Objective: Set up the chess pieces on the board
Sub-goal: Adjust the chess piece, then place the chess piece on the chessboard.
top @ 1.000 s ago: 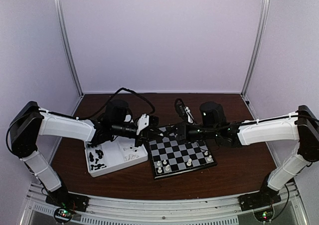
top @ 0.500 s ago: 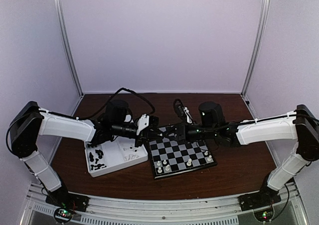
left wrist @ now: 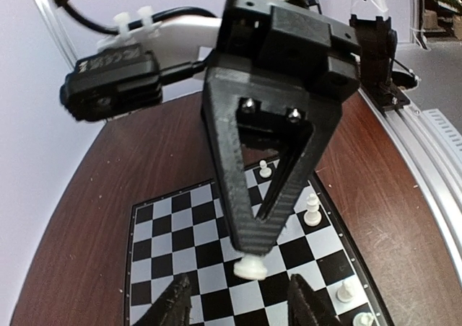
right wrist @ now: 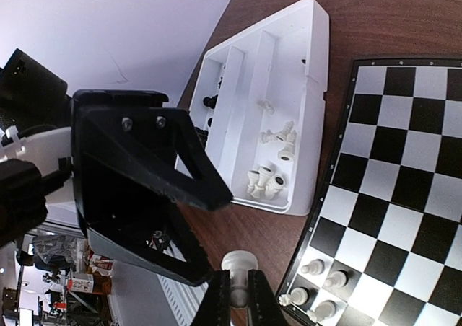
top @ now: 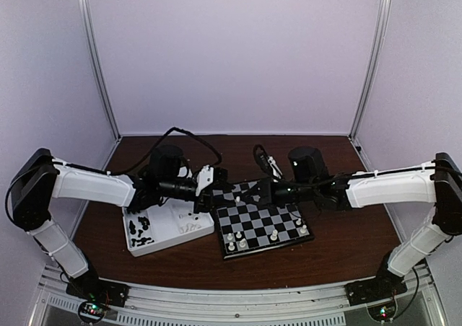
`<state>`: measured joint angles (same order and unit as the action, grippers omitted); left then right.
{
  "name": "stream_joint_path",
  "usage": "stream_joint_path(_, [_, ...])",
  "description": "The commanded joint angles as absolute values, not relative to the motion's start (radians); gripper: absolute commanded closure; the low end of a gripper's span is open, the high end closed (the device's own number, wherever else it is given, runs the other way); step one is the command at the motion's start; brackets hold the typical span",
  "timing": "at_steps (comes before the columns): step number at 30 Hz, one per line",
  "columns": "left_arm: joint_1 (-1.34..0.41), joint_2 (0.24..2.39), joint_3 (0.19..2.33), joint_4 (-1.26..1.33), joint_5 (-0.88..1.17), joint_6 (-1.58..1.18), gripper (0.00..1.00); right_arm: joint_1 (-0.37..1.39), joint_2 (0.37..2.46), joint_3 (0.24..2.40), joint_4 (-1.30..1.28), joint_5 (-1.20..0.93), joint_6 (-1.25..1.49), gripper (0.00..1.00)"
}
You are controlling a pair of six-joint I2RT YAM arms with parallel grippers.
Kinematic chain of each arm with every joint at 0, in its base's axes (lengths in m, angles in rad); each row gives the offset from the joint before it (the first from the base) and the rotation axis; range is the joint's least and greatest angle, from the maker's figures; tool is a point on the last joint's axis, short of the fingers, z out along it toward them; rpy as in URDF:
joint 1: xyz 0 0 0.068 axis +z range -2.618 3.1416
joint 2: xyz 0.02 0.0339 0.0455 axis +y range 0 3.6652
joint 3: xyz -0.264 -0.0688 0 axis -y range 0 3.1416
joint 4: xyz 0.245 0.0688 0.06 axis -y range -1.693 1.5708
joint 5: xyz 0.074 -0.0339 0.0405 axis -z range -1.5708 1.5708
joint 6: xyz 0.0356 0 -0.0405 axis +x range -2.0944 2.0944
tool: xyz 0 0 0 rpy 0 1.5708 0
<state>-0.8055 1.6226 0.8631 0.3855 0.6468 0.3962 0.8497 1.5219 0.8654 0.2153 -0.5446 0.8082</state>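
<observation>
My right gripper (right wrist: 242,297) is shut on a cream-white chess piece (right wrist: 238,262) and holds it in the air above the far left part of the board (top: 263,225). In the left wrist view the same piece (left wrist: 250,267) hangs from the right gripper (left wrist: 253,250) over the board (left wrist: 166,232). My left gripper (left wrist: 240,308) is open, its fingers (left wrist: 173,304) either side of and just short of the piece, not touching it. Several white pieces (top: 238,239) stand along the board's near edge. In the top view the two grippers meet tip to tip.
A white compartment tray (top: 173,225) lies left of the board. It holds black pieces (top: 138,228) at its left end and white pieces (right wrist: 271,182) nearer the board. Both arms reach low over the brown table from either side. Enclosure walls stand behind and at the sides.
Both arms have shifted only slightly. The grippers stay tip to tip over the board's left side, the right one still shut on the white piece.
</observation>
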Motion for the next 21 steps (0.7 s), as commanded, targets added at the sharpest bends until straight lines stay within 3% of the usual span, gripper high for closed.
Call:
stream_joint_path(1, [-0.811,1.555,0.819,0.458,0.604,0.370,0.49,0.825,1.434,0.905,0.006,-0.470,0.721,1.00])
stream_joint_path(6, [-0.811,1.478,0.751,0.504,0.525,0.278,0.34,0.813,1.388,0.999,-0.352,-0.326,0.583,1.00])
stream_joint_path(8, [-0.811,1.439,0.739,0.483,0.499,0.237,0.18,0.813,1.395,1.061,-0.513,-0.256,0.514,0.99])
stream_joint_path(9, [-0.811,1.424,0.735,0.466,0.485,0.218,0.05,0.813,1.402,1.088,-0.578,-0.228,0.491,0.99])
stream_joint_path(13, [-0.811,1.361,0.734,0.398,0.389,0.121,0.02,0.813,1.435,1.170,-0.758,-0.162,0.428,0.98])
stream_joint_path(21, [-0.810,1.286,0.822,0.105,0.100,-0.165,0.02,0.814,1.509,1.226,-0.863,-0.113,0.394,0.94])
